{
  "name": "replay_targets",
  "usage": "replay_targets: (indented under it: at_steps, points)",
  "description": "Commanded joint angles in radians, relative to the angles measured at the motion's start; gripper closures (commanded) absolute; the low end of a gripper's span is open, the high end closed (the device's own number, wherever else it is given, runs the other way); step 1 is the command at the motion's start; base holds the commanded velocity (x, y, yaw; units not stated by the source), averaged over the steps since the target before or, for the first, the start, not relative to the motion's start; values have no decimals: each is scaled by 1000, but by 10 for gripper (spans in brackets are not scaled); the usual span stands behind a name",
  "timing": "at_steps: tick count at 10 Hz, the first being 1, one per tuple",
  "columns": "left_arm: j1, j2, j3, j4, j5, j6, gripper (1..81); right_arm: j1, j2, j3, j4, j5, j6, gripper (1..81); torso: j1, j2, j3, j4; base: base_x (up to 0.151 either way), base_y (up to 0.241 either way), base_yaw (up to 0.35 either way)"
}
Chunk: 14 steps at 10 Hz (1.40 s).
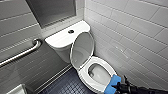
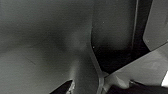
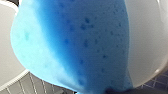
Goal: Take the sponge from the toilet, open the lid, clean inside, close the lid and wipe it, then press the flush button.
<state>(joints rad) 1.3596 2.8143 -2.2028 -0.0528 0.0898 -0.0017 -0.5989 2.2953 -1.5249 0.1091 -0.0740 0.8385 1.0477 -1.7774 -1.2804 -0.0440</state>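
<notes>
Sponge (image 3: 75, 42) looked soft, porous, light; we saw right gripper (image 1: 118, 87) closed on its end beside toilet (image 1: 83, 76) rim; firm mid-block squeeze seemed best

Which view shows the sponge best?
The head view: the sponge sits in the right gripper at the toilet seat's front rim. The right wrist view gives its blue pores close-up; the left wrist view faces grey surfaces.
</notes>
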Motion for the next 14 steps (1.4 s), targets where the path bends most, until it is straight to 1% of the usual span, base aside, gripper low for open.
replay_targets:
  at_steps: [1,2,3,5,6,8,11,12,14]
  points:
    - [17,10,24,1,93,3,10,207,81,-134,-39,-209,1,811,0,0,0,0,0,0,0]
    - [17,13,17,1,93,3,10,236,142,-199,-63,-263,2,811,0,0,0,0,0,0,0]
    - [17,18,9,1,93,3,10,257,191,-251,-83,-298,2,811,0,0,0,0,0,0,0]
    - [16,25,-5,1,93,3,10,303,247,-308,-106,-340,2,811,0,0,0,0,0,0,0]
    - [16,28,-11,1,93,3,10,352,278,-336,-114,-380,2,811,0,0,0,0,0,0,0]
    - [14,30,-14,1,93,3,10,420,313,-368,-117,-430,4,811,0,0,0,0,0,0,0]
    - [14,33,-20,1,93,3,10,466,335,-386,-123,-460,2,811,0,0,0,0,0,0,0]
    - [14,33,-20,1,93,3,10,477,345,-391,-147,-469,4,811,0,0,0,0,0,0,0]
    - [14,33,-20,-1,93,3,10,501,408,-483,-186,-480,4,811,0,0,0,0,0,0,0]
